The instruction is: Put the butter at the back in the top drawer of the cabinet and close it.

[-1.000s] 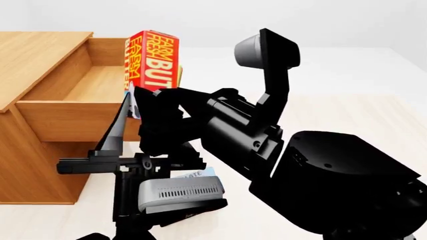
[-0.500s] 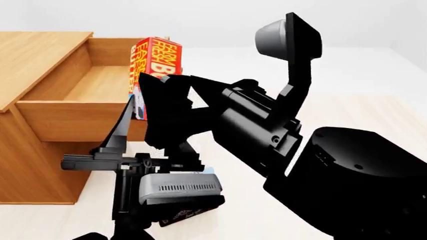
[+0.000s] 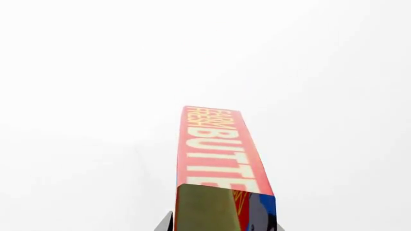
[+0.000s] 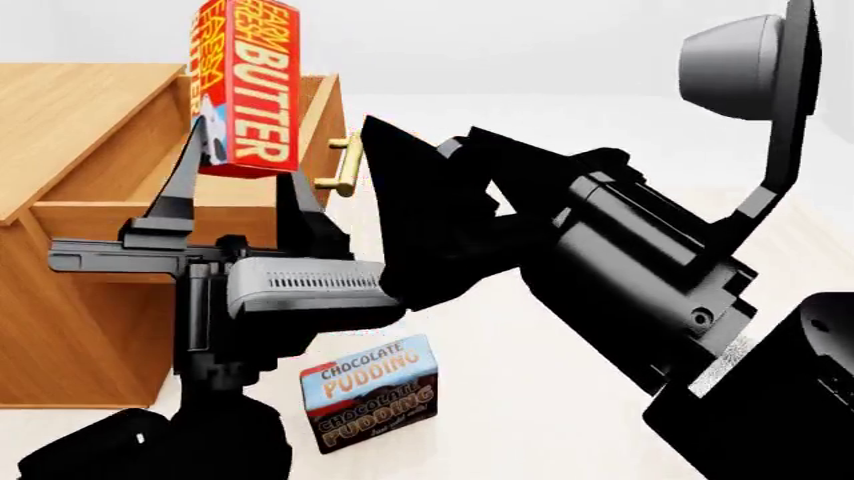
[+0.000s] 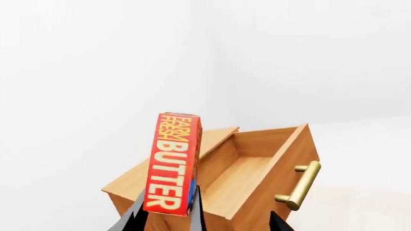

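Observation:
The red-and-orange butter point(image 4: 247, 85) stands upright in the air over the right side of the open top drawer point(image 4: 134, 170). My left gripper point(image 4: 247, 165) is shut on the carton's lower end, one finger on each side. In the left wrist view the butter point(image 3: 215, 154) runs away from the jaws against white. The right wrist view shows the butter point(image 5: 173, 163) in front of the drawer point(image 5: 250, 173). The light-brown cabinet point(image 4: 67, 100) fills the left. My right gripper point(image 4: 400, 170) hangs just right of the butter and looks open, holding nothing.
The drawer's brass handle point(image 4: 344, 165) sticks out between the butter and the right arm. A brown-and-blue Chocolate Pudding box point(image 4: 371, 390) lies on the pale surface in front of the cabinet, below the left wrist. The right arm's bulk point(image 4: 627, 260) crosses the middle of the view.
The left gripper has lifted the butter up and to the left, from beside the drawer's front to above it. The right arm has swung right, and the left gripper's rise has uncovered the pudding box.

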`<state>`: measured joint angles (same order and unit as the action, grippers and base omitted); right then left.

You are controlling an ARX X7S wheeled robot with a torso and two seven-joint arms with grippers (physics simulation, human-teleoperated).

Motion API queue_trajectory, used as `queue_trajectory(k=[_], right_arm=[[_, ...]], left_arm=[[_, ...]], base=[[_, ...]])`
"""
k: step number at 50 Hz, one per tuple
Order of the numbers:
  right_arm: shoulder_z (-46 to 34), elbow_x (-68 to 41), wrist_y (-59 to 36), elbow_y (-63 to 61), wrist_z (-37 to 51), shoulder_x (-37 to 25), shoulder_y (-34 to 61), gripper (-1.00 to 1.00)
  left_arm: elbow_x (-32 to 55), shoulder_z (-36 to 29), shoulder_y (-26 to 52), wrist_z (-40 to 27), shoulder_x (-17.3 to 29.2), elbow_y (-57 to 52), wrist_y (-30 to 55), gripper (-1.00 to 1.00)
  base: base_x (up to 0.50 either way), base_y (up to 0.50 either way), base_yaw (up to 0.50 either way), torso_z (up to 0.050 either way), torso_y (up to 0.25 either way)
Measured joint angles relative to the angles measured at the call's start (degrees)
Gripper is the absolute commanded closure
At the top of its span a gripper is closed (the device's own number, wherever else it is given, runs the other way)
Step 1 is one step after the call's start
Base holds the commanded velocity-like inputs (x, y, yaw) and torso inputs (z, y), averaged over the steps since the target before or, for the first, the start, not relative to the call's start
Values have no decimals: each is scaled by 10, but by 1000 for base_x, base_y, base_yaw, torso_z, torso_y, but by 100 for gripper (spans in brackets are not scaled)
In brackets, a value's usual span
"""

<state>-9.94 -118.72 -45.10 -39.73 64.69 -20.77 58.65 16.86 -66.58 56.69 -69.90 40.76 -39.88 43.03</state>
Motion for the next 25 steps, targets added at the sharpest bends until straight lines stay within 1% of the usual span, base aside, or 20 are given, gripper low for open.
queue_trajectory(k=[9, 17, 21, 25], right_arm=[[31, -25, 10, -32, 10, -37, -15, -100], [54, -33, 15, -52, 14, -64, -26, -100], [65, -9, 5, -64, 19, -78, -34, -100], [77, 49, -18, -84, 22, -92, -46, -100]], left_arm=[[12, 19, 35, 29, 17, 10, 20, 100], [31, 35, 58, 67, 29, 35, 16, 100], [49, 47, 67, 89, 34, 49, 7, 100], [73, 64, 71, 111, 39, 63, -7, 100]], base=[[0, 0, 0, 0, 0], [0, 0, 0, 0, 1], [0, 0, 0, 0, 3], [0, 0, 0, 3, 0]])
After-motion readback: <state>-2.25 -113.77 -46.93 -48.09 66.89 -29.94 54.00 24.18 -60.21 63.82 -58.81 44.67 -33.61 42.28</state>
